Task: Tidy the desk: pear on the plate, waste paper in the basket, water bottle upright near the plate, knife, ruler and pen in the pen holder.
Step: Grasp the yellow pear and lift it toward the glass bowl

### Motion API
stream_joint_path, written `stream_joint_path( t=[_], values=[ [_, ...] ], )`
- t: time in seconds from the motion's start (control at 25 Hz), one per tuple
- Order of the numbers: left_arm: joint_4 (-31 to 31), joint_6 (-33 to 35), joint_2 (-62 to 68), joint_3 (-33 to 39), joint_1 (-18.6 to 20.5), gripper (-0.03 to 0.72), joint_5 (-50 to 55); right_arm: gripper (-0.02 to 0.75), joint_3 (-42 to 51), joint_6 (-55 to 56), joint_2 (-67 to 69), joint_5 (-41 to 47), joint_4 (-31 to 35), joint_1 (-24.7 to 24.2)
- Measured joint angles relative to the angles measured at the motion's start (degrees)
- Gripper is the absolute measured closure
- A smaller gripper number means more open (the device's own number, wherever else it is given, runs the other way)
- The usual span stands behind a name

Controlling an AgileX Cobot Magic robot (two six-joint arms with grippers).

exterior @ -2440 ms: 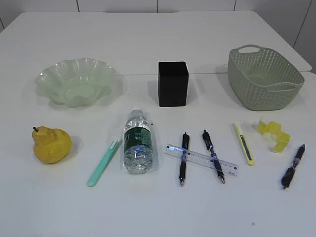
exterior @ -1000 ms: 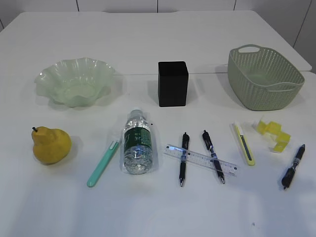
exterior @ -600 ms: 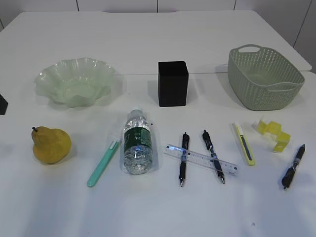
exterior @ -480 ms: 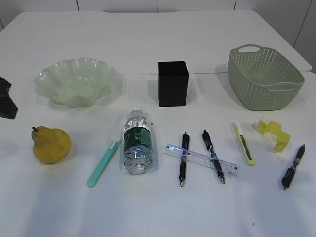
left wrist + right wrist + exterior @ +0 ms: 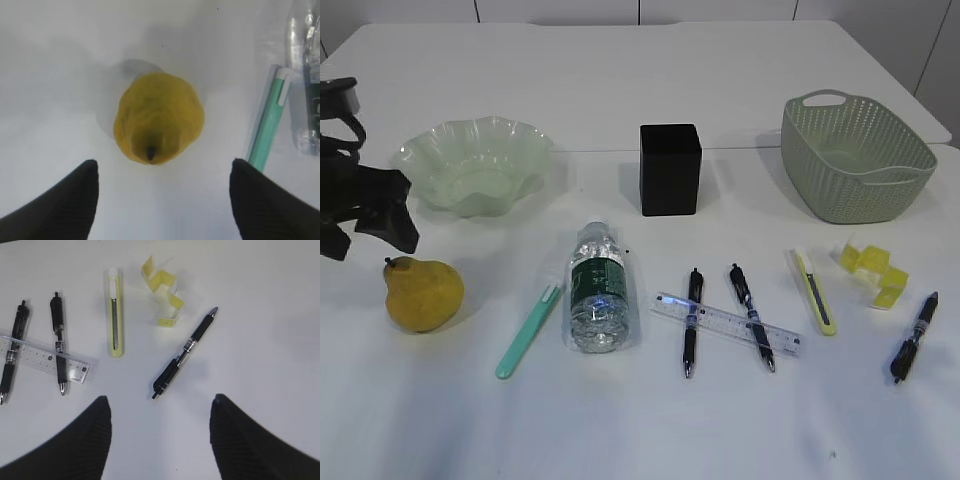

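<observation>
Bright, even overhead light; shadows soft and faint, pooled close under objects. Left wrist view soft-focused, lower corners blurred dark. Slight glare on the water bottle (image 5: pixel 597 288), centre-left of the exterior view.

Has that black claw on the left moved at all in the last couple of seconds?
Yes. The left gripper has come in from the left edge, now hanging above the pear, beside the green plate.

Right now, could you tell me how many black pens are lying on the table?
3. Two lie side by side under the clear ruler: one and another. A third lies at the far right, near the yellow paper. None seems hidden.
</observation>
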Motion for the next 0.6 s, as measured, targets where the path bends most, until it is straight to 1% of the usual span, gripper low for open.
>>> stream_joint_path(
  t=[0.12,0.6],
  values=[
    [-0.5,0.2,2.2,-0.1,0.0,0.100,-0.8,0.277,0.0,0.0,0.0,0.0,0.0,0.0],
    [-2.3,0.3,8.2,-0.1,0.0,0.098,-5.7,0.278,0.0,0.0,0.0,0.0,0.0,0.0]
  ],
)
